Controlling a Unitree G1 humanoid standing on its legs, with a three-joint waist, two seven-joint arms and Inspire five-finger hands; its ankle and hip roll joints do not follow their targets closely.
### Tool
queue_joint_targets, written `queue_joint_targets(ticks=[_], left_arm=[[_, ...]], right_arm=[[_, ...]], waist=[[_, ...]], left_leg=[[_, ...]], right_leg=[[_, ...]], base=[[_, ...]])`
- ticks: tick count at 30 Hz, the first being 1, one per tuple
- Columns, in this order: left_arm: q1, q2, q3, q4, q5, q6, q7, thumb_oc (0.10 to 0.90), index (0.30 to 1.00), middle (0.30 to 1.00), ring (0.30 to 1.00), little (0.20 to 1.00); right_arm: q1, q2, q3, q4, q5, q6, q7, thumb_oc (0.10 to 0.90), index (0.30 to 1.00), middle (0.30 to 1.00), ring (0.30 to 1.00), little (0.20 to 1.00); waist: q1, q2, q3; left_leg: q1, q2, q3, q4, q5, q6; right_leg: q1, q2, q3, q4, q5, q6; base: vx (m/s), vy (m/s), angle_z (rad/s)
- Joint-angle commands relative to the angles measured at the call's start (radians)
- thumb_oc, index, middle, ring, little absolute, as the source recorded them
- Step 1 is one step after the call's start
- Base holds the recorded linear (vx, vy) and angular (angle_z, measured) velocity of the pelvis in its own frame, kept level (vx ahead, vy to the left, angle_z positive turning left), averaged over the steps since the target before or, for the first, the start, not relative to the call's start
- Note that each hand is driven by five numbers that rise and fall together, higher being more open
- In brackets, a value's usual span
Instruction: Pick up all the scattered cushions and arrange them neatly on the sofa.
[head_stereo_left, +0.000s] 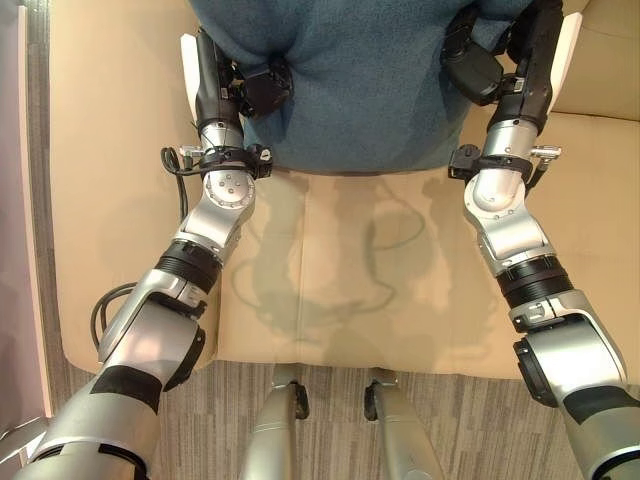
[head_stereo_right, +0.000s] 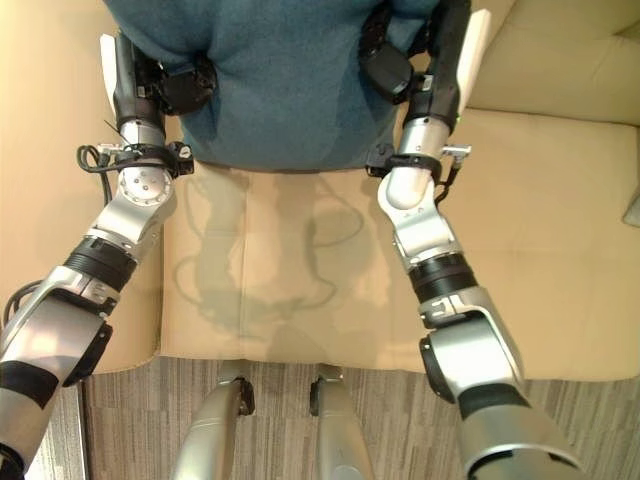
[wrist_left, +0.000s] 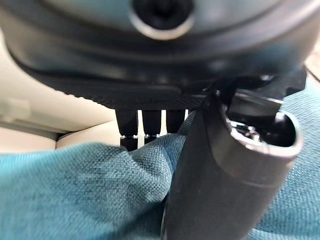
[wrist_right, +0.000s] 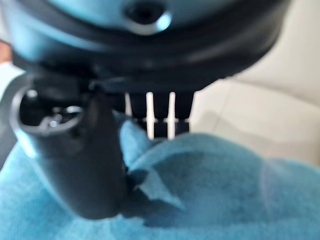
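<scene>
Two silver-grey arms reach forward over a beige fabric sofa seat (head_stereo_left: 330, 270). Between them a teal woven cushion (head_stereo_left: 365, 85) is held above the seat, its long axis running side to side. The left hand (head_stereo_left: 262, 90) pinches its left edge, thumb on top; the right hand (head_stereo_left: 478, 68) clamps the right edge likewise. No writing is readable

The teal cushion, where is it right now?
The teal cushion is held between the left robot hand and right robot hand, over the beige sofa seat ahead of the robot.
</scene>
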Motion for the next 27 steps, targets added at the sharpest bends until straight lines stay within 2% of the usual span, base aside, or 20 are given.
queue_joint_targets(ticks=[1,2,5,6,11,13,14,16,19,22,24,26,27], left_arm=[[-0.127,0.008,-0.015,0.013,0.104,-0.084,-0.013,0.8,0.9,0.9,0.9,0.9],[-0.105,0.048,0.009,0.024,0.109,-0.072,-0.015,0.8,0.9,0.9,0.9,0.9],[-0.077,0.084,0.036,0.038,0.107,-0.063,-0.026,0.8,0.9,0.9,0.9,0.9],[-0.043,0.12,0.069,0.049,0.097,-0.058,-0.037,0.8,0.9,0.9,0.9,0.9],[0.043,0.164,0.135,0.049,0.066,-0.056,-0.067,0.8,0.9,0.9,0.9,0.9],[0.108,0.186,0.183,0.034,0.052,-0.06,-0.081,0.8,0.9,0.9,0.9,0.9],[0.204,0.198,0.246,-0.001,0.039,-0.07,-0.09,0.8,0.9,0.9,0.9,0.9],[0.24,0.197,0.266,-0.016,0.041,-0.07,-0.093,0.8,0.9,0.9,0.9,0.9],[0.391,0.183,0.341,-0.111,0.037,-0.084,-0.109,0.8,0.9,0.9,0.9,0.9],[0.583,0.128,0.402,-0.238,0.049,-0.09,-0.15,0.8,0.9,0.9,0.9,0.9],[0.632,0.105,0.414,-0.273,0.049,-0.092,-0.165,0.8,0.9,0.9,0.9,0.9],[0.785,0.062,0.445,-0.353,0.083,-0.083,-0.206,0.8,0.9,0.9,0.9,0.9],[0.786,0.062,0.445,-0.354,0.084,-0.083,-0.206,0.8,0.9,0.9,0.9,0.9]], right_arm=[[-0.052,0.007,-0.002,-0.082,-0.109,-0.049,-0.041,0.8,0.9,0.9,0.9,0.9],[-0.024,-0.024,-0.029,-0.082,-0.131,-0.032,-0.052,0.8,0.9,0.9,0.9,0.9],[0.01,-0.058,-0.06,-0.085,-0.144,-0.018,-0.057,0.8,0.9,0.9,0.9,0.9],[0.05,-0.088,-0.101,-0.091,-0.139,-0.008,-0.059,0.8,0.9,0.9,0.9,0.9],[0.149,-0.128,-0.173,-0.092,-0.109,-0.002,-0.04,0.8,0.9,0.9,0.9,0.9],[0.209,-0.155,-0.212,-0.099,-0.105,0.0,-0.027,0.8,0.9,0.9,0.9,0.9],[0.296,-0.174,-0.262,-0.105,-0.097,0.0,-0.009,0.8,0.9,0.9,0.9,0.9],[0.329,-0.173,-0.276,-0.114,-0.098,-0.001,-0.001,0.8,0.9,0.9,0.9,0.9],[0.465,-0.161,-0.319,-0.155,-0.113,0.003,0.045,0.8,0.9,0.9,0.9,0.9],[0.627,-0.112,-0.358,-0.21,-0.112,0.002,0.114,0.8,0.9,0.9,0.9,0.9],[0.668,-0.096,-0.364,-0.22,-0.113,0.002,0.13,0.8,0.9,0.9,0.9,0.9],[0.783,-0.058,-0.39,-0.245,-0.114,0.004,0.185,0.8,0.9,0.9,0.9,0.9],[0.783,-0.058,-0.39,-0.246,-0.114,0.005,0.185,0.8,0.9,0.9,0.9,0.9]], waist=[[-0.009,0.003,-0.08],[-0.01,0.004,-0.084],[-0.011,0.005,-0.088],[-0.01,0.007,-0.093],[-0.012,0.009,-0.108],[-0.011,0.01,-0.116],[-0.008,0.009,-0.126],[-0.009,0.009,-0.132],[-0.006,0.004,-0.151],[-0.001,-0.004,-0.169],[0.001,-0.007,-0.171],[0.005,-0.018,-0.175],[0.004,-0.018,-0.175]], left_leg=[[0.089,-0.013,0.021,0.001,-0.179,-0.078],[0.091,-0.014,0.02,0.001,-0.18,-0.078],[0.09,-0.016,0.02,0.001,-0.174,-0.076],[0.099,-0.016,0.02,0.001,-0.184,-0.077],[0.11,-0.019,0.02,0.001,-0.181,-0.076],[0.12,-0.02,0.021,0.001,-0.185,-0.075],[0.135,-0.019,0.021,0.001,-0.196,-0.076],[0.136,-0.019,0.022,0.001,-0.19,-0.075],[0.157,-0.019,0.025,0.001,-0.196,-0.075],[0.199,-0.012,0.025,0.001,-0.202,-0.075],[0.215,-0.013,0.024,0.001,-0.204,-0.075],[0.265,-0.007,0.023,0.001,-0.213,-0.074],[0.265,-0.008,0.023,0.001,-0.212,-0.074]], right_leg=[[-0.017,0.011,-0.007,0.011,-0.044,0.078],[-0.014,0.011,-0.006,0.01,-0.044,0.079],[-0.014,0.01,-0.006,0.008,-0.037,0.079],[-0.006,0.011,-0.005,0.01,-0.045,0.08],[0.007,0.006,-0.008,0.007,-0.038,0.078],[0.017,0.005,-0.011,0.007,-0.04,0.077],[0.03,0.004,-0.015,0.008,-0.049,0.076],[0.033,0.002,-0.018,0.006,-0.044,0.075],[0.055,0.004,-0.024,0.005,-0.047,0.071],[0.105,-0.001,-0.039,0.005,-0.056,0.069],[0.12,0.0,-0.04,0.005,-0.059,0.068],[0.173,-0.002,-0.048,0.005,-0.07,0.068],[0.173,-0.002,-0.048,0.005,-0.069,0.068]], base=[[-0.01,0.003,-0.09],[0.0,0.001,-0.1],[-0.01,0.002,-0.08],[0.0,-0.002,-0.04],[0.0,0.0,0.0],[0.0,0.0,0.0],[0.0,0.0,0.0],[0.0,0.0,0.0],[0.01,-0.005,0.05],[0.04,-0.006,0.1],[0.01,-0.006,0.08],[0.03,-0.007,0.01],[0.03,0.001,-0.05]])
